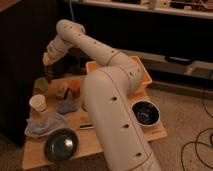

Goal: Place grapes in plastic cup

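Note:
My gripper [47, 61] is at the far left of the wooden table [125, 137], raised above it. It is shut on the grapes [49, 74], a small dark bunch that hangs down from it. The pale green plastic cup [41, 85] stands upright just below and slightly left of the hanging grapes, with a small gap between them. My white arm reaches across the middle of the view and hides part of the table.
A taller white cup [38, 103] stands in front of the green cup. An orange container [75, 89], a blue cloth [66, 107], a grey cloth [42, 125], a dark bowl [61, 145], a blue bowl [145, 113] and a yellow bin [141, 78] share the table.

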`<state>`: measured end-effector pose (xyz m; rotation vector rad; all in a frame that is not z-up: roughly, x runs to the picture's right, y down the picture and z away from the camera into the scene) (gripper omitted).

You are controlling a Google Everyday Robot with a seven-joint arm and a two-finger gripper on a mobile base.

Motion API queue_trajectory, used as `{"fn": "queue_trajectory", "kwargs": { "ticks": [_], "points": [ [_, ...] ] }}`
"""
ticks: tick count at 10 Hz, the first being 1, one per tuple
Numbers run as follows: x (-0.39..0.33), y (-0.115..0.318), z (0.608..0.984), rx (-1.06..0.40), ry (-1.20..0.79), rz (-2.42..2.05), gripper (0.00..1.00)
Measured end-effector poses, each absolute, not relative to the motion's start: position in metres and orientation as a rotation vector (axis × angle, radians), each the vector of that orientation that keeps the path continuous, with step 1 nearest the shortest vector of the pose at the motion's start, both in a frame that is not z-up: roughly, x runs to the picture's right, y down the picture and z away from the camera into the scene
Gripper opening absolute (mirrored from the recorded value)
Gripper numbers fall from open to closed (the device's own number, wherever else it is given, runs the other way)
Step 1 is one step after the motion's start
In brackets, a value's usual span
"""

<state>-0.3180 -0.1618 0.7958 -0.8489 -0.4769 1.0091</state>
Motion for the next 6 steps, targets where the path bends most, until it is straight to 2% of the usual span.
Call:
{"fn": "queue_trajectory", "kwargs": {
  "ticks": [6],
  "points": [
    [-0.324,-0.170,0.813,-1.001,-0.719,0.999,0.00]
  ]
}}
